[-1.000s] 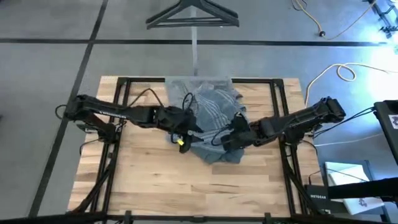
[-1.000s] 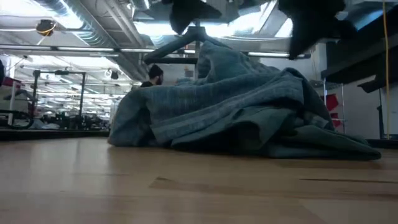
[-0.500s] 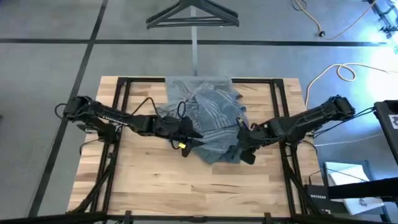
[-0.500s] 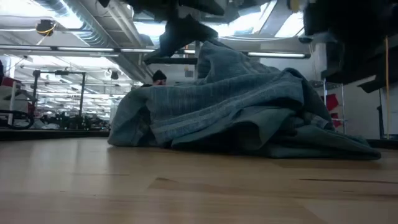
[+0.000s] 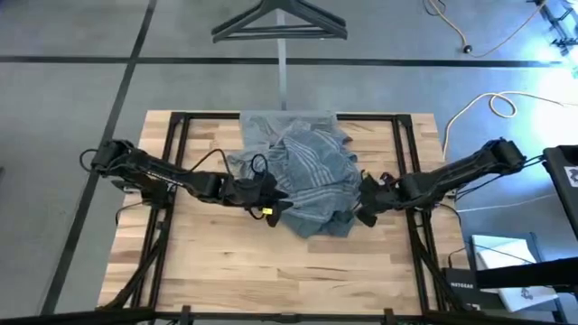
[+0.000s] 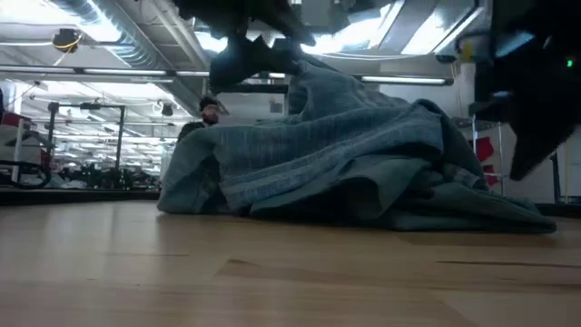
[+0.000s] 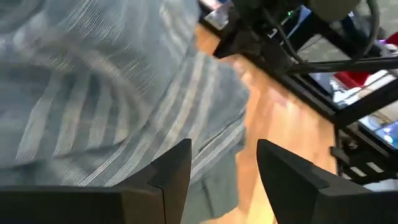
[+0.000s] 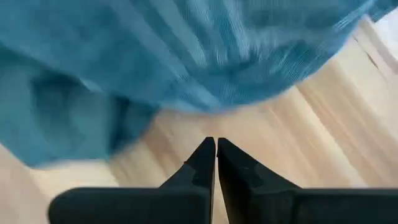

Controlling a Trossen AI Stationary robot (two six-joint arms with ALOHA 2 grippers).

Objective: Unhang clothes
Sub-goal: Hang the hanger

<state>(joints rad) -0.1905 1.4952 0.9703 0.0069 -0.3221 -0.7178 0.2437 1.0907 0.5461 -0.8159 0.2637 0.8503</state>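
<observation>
The striped shirt (image 5: 307,176) lay heaped by the table's (image 5: 226,271) far edge. The left gripper (image 5: 278,200), fingers spread and empty, flanked it; the right gripper (image 5: 361,213) was clenched on nothing.

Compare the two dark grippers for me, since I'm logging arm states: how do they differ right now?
The left gripper has its fingers spread apart with nothing between them; the right gripper has its fingers pressed together, also empty. The left gripper sits at the left edge of the striped blue-grey shirt, the right gripper at its right edge. Neither holds cloth.
</observation>
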